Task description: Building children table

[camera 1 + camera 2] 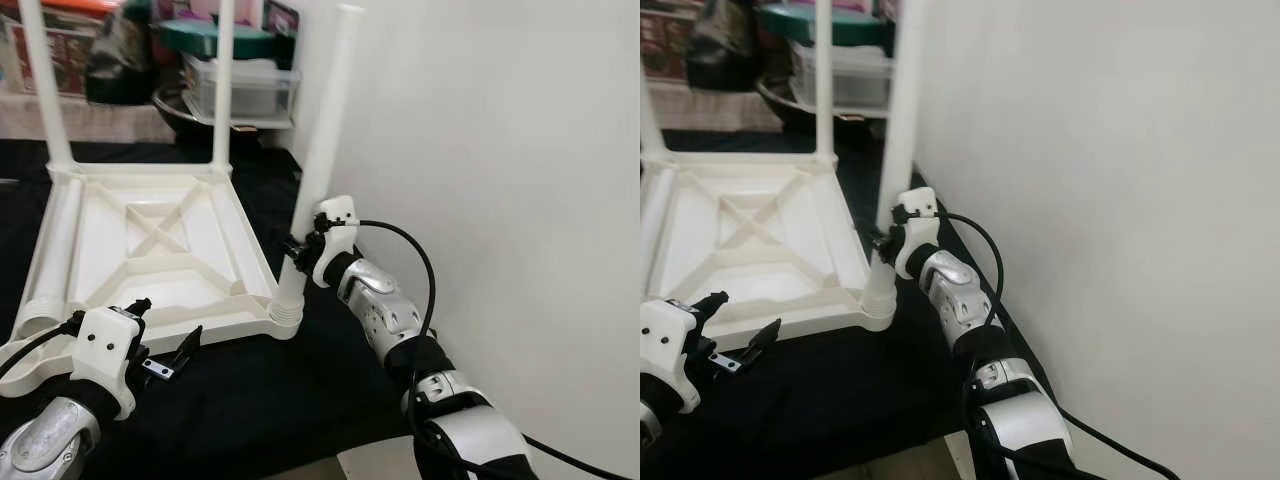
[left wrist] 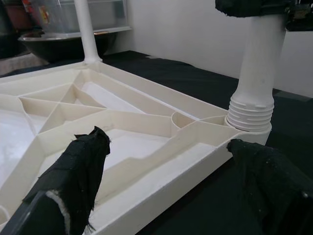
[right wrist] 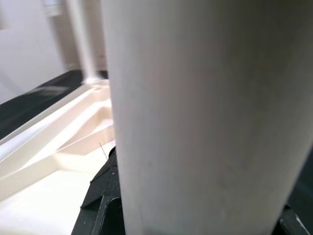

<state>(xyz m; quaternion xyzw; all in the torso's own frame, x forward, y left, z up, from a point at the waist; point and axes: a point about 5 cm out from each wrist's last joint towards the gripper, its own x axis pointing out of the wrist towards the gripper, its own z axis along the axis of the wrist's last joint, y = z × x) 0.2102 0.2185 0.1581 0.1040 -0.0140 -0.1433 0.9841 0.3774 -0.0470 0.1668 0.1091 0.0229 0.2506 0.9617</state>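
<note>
Reaching forward along the white wall [image 1: 520, 150], right arm stretched out from the elbow, wrist bent inward, right gripper [image 1: 297, 246] clamped around the near right leg [image 1: 322, 160] a little above its threaded foot. Jaws clenched on that leg, black fingers [image 3: 100, 196] pressed against the white tube in the right wrist view. Leg standing nearly upright, tilted slightly, its ribbed base [image 2: 250, 110] seated in the near right corner socket of the upturned white tabletop [image 1: 150, 240].

Lying underside up on a dark cloth [image 1: 260, 400] on a table, ribs crossing in an X, tabletop close to the wall. Two more legs up at the far corners, the far left leg [image 1: 42, 80] and far right leg [image 1: 224, 80], both vertical. Fourth leg [image 1: 55, 250] lying flat inside the tabletop along its left edge.

Hovering low at the near edge of the tabletop, left gripper [image 1: 168, 340] pointed toward the near right corner, forearm coming in from the lower left. Jaws released, black fingers [image 2: 73, 176] spread wide, nothing between them, tips just short of the tabletop's rim.

Clear plastic bin [image 1: 240, 85] and a dark bowl [image 1: 190, 115] stacked beyond the cloth's far edge.
</note>
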